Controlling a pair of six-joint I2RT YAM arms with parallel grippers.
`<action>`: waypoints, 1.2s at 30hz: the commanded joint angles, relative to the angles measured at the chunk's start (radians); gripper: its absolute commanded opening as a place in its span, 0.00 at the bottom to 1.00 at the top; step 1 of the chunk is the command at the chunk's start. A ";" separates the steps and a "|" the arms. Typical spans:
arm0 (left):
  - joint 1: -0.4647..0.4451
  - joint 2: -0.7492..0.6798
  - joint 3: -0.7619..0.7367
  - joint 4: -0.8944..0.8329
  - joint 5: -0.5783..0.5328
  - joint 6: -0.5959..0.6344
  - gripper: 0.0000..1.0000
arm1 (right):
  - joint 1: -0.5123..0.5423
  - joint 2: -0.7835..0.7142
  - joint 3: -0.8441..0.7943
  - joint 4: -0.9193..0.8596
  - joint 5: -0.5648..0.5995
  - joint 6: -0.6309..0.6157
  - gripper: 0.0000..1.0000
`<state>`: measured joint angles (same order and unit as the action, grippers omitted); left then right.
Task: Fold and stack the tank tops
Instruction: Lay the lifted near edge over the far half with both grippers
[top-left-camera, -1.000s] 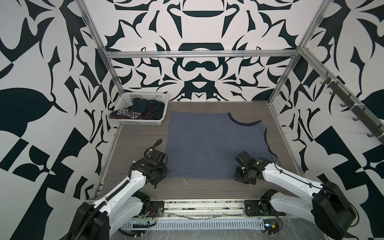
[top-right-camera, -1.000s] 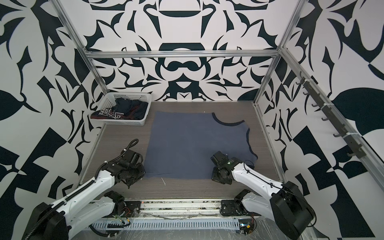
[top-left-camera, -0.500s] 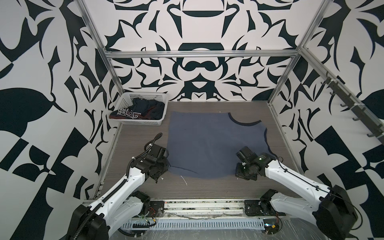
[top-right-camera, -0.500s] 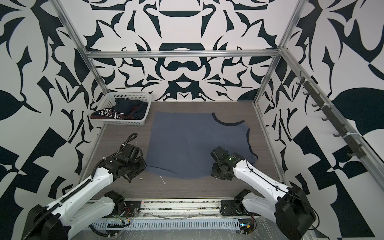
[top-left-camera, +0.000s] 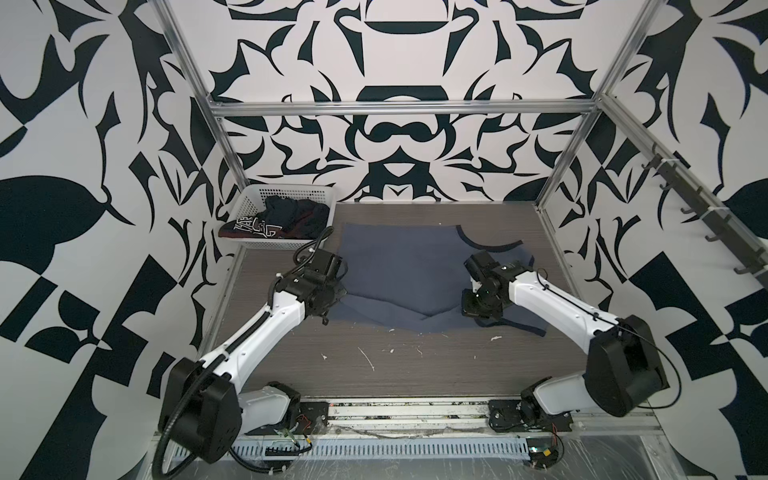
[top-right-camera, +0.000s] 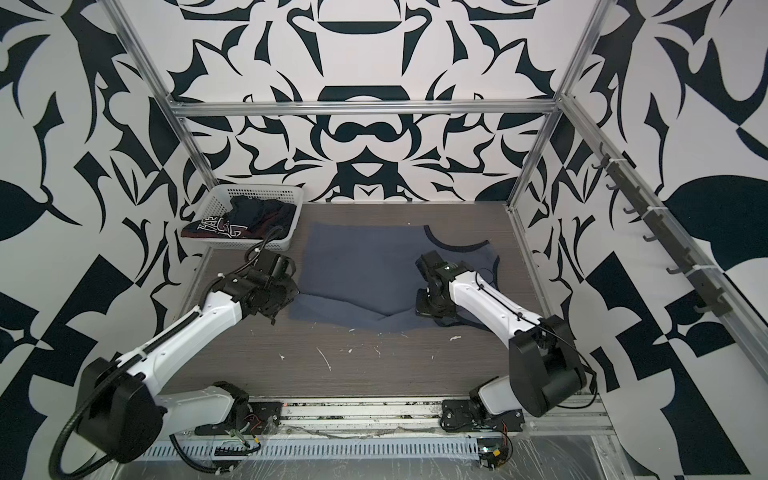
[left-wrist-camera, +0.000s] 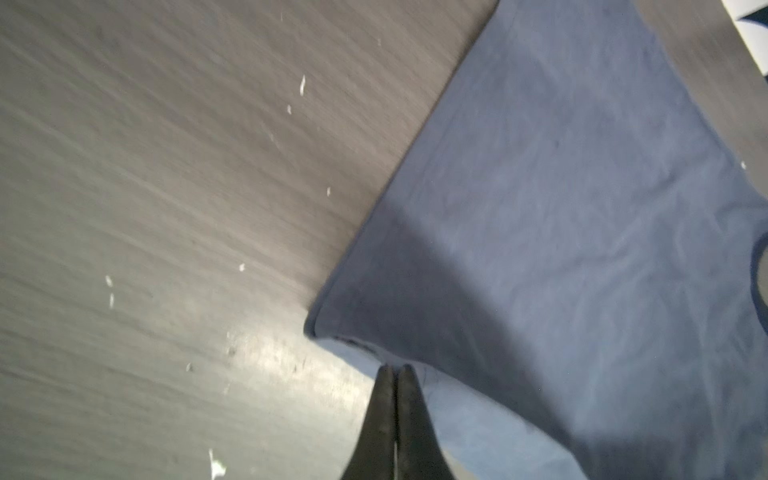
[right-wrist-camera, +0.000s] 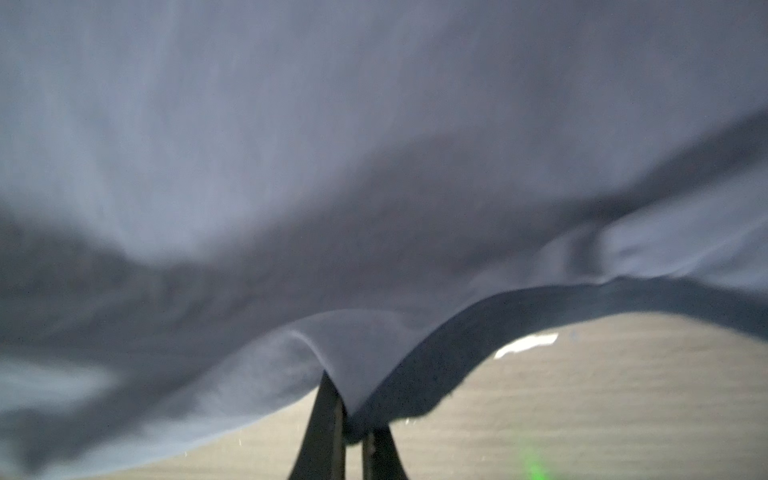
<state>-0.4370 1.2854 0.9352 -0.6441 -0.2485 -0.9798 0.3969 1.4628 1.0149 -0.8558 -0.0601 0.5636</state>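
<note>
1. The grey-blue tank top lay on the wood-grain tabletop. Its far part was flat. In both top views its near edge was raised at both corners and sagged in a V between them.
2. The left pincer had its fingers pressed together on the top's near left corner. In the left wrist view the cloth was doubled over just past the tips.
3. The right pincer pinched the near right edge beside the navy trim. The cloth rose from the closed jaws like a small tent.
4. The dark navy tank top lay crumpled in the white basket at the tabletop's far left corner, its white print showing. It was just beside the spread top's far left corner and not touching it.
5. White flecks dotted the bare tabletop nearer the arm bases, apart from the cloth.
</note>
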 joint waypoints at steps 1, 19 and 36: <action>0.032 0.107 0.083 -0.004 -0.053 0.050 0.00 | -0.055 0.050 0.084 -0.003 -0.027 -0.097 0.00; 0.134 0.461 0.290 0.072 0.019 0.086 0.00 | -0.171 0.383 0.358 0.050 -0.082 -0.154 0.02; 0.045 0.290 0.280 -0.004 -0.107 0.141 0.58 | -0.311 0.110 0.238 0.033 -0.046 -0.129 0.58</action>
<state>-0.3313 1.6855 1.2636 -0.6258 -0.3225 -0.8452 0.1360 1.7187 1.3193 -0.8009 -0.1261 0.4160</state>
